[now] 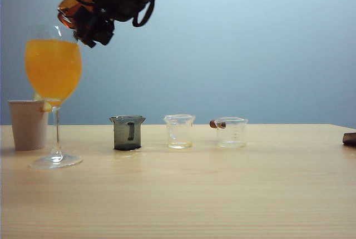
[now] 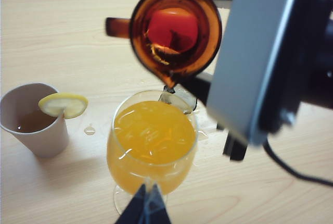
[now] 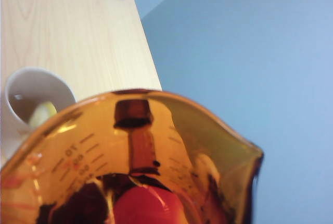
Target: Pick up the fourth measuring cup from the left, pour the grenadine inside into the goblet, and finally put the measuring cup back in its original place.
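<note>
The amber measuring cup (image 1: pixel 75 6) is tipped over the goblet (image 1: pixel 53 66), which stands at the table's left, full of orange juice. My right gripper (image 1: pixel 88 23) reaches across from above and is shut on the cup. In the left wrist view the cup (image 2: pixel 156 57) faces the camera, red grenadine (image 2: pixel 173 28) pooled inside, its pouring lip just above the goblet (image 2: pixel 152 140) rim. In the right wrist view the cup (image 3: pixel 130 130) fills the frame around the grenadine (image 3: pixel 148 206) and hides the fingers. My left gripper (image 2: pixel 148 206) sits in front of the goblet, tips together, and just shows at the top left corner of the exterior view.
A beige paper cup (image 1: pixel 28 123) with a lemon slice (image 2: pixel 63 104) stands beside the goblet. A smoky grey cup (image 1: pixel 127 132) and two clear cups (image 1: pixel 179 131) (image 1: pixel 231 132) stand in a row to the right. A brown object (image 1: pixel 349 138) lies at the right edge.
</note>
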Tool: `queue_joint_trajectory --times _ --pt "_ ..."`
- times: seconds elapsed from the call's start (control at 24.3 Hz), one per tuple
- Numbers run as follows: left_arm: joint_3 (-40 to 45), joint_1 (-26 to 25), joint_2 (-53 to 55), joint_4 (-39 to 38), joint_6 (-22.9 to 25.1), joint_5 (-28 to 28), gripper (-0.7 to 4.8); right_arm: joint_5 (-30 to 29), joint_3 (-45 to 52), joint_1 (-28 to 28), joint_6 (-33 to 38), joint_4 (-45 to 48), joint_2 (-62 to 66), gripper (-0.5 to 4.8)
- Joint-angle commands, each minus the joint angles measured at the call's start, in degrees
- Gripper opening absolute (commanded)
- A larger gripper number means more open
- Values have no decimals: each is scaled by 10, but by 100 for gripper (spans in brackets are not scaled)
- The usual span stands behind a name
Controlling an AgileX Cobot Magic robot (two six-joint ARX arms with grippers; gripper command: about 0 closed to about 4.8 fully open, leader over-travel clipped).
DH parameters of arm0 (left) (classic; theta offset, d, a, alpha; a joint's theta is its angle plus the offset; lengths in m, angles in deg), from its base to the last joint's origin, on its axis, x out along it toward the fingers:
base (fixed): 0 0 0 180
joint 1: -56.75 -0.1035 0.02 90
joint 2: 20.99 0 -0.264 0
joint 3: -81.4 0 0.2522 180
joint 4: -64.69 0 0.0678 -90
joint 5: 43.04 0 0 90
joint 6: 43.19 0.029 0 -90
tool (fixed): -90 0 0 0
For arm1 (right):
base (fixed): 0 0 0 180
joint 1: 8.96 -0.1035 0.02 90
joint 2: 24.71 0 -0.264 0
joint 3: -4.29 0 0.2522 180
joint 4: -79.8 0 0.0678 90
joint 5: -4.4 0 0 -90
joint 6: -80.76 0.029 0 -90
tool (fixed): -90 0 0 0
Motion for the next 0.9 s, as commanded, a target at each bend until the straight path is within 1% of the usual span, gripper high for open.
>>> queue_joint_trajectory --times 0.04,0.25,0.53,0.74,0.9 --pt "-2 0 -1 4 2 0 -5 3 -5 -7 -5 26 -4 49" --pt "-2 0 -1 4 2 0 -5 3 -5 -6 -32 26 -2 49" --pt "-2 0 -1 3 1 0 -5 12 -5 -7 -49 27 -2 49" --pt "-2 0 -1 -2 1 0 -5 15 -5 -7 -87 26 -2 49" --pt "-2 0 -1 -3 2 0 -5 15 -5 -7 -89 26 -2 49"
